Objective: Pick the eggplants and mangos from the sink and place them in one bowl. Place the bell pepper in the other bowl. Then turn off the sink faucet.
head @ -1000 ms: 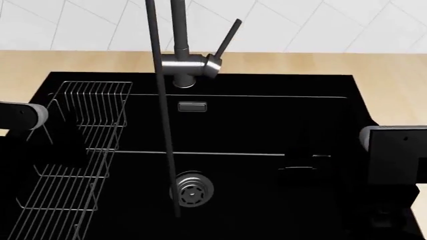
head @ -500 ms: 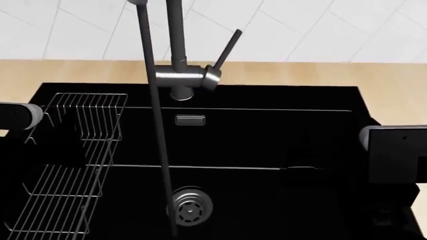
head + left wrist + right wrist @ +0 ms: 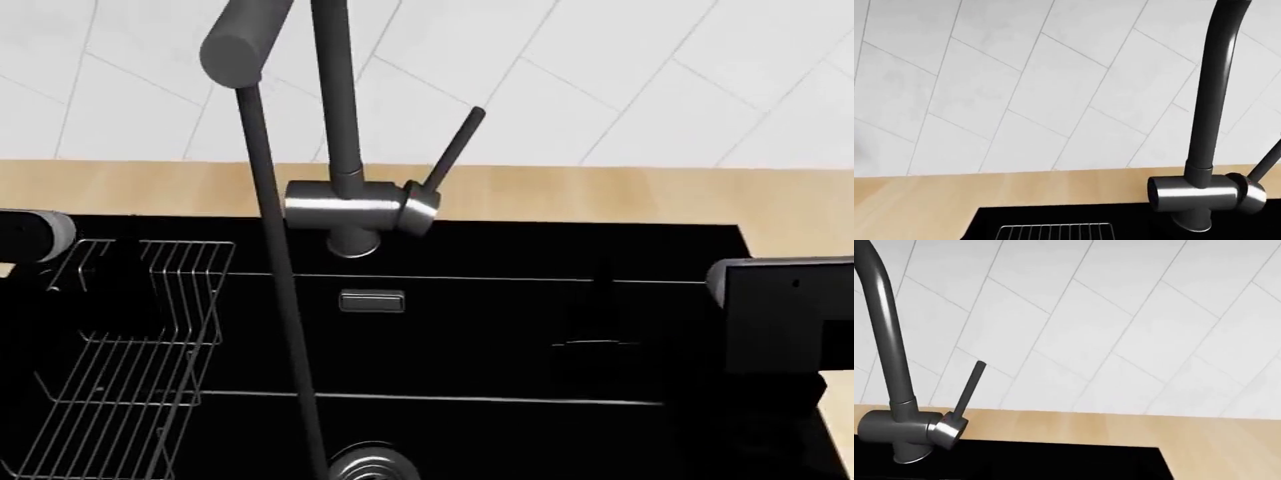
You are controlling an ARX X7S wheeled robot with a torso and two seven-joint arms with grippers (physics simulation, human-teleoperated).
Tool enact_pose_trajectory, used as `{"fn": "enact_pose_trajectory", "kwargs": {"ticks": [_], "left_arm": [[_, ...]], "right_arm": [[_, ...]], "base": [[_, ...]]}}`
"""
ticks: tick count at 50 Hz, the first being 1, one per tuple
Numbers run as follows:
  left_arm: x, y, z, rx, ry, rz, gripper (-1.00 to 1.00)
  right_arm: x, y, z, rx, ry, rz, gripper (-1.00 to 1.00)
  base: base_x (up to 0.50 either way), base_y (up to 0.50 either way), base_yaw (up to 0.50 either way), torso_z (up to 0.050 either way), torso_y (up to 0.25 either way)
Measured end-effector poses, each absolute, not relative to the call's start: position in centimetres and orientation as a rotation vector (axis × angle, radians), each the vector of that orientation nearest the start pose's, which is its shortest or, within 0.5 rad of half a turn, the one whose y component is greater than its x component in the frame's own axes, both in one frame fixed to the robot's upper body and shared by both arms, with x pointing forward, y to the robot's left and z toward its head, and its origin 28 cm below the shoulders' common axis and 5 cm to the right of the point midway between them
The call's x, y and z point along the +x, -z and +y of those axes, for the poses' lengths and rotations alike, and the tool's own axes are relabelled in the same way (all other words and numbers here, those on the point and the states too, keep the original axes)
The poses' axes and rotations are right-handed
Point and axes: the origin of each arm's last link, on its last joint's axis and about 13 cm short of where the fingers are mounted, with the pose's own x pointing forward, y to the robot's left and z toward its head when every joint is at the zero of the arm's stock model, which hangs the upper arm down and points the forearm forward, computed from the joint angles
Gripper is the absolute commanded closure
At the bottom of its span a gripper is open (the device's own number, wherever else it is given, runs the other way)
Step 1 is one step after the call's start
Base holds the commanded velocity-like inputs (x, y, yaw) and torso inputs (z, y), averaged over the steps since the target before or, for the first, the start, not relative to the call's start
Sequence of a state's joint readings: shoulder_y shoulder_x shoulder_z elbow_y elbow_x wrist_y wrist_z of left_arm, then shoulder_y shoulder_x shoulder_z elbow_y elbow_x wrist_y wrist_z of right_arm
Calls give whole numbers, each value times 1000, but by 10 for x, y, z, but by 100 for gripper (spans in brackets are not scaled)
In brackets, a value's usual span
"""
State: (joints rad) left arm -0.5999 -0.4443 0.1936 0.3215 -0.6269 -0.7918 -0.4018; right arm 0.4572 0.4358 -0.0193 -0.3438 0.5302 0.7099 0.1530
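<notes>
The sink faucet [image 3: 344,210] stands at the back rim of the black sink [image 3: 507,330], with a brushed-steel body and its thin dark lever [image 3: 454,150] tilted up to the right. A thin dark column drops from the spout end [image 3: 247,50] toward the drain [image 3: 367,465]. Both wrist views show the faucet [image 3: 1194,192] [image 3: 901,432] against the tiled wall. My left gripper [image 3: 134,295] is a black shape over the wire rack. My right gripper [image 3: 594,345] is a faint outline inside the sink. Neither gripper's jaws can be made out. Eggplants, mangos, bell pepper and both bowls are out of view.
A wire rack [image 3: 120,380] hangs along the sink's left side and also shows in the left wrist view [image 3: 1054,231]. A light wooden counter [image 3: 601,195] borders the sink, with white tiles behind it. My right arm housing [image 3: 781,310] covers the sink's right edge.
The head view has tilted upward. Faucet, sink and rack have slid down the picture, and more tiled wall and the spout end now show. Both arms keep their places.
</notes>
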Motion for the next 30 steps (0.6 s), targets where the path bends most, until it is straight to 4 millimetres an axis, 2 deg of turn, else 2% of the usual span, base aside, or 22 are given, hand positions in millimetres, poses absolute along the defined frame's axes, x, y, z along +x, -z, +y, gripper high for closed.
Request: {"fn": "enact_pose_trajectory", "kwargs": {"ticks": [18, 23, 30], "left_arm": [[285, -176, 243, 56, -17, 0, -100], [289, -178, 241, 60, -25, -5, -100], [297, -180, 241, 70, -48, -16, -100]], "right_arm": [[275, -163, -162, 10, -56, -41, -100], [291, -168, -157, 19, -73, -36, -100], [329, -176, -154, 55, -90, -14, -100]], "base": [[1, 0, 0, 0, 0], [0, 0, 0, 0, 0], [0, 0, 0, 0, 0]]}}
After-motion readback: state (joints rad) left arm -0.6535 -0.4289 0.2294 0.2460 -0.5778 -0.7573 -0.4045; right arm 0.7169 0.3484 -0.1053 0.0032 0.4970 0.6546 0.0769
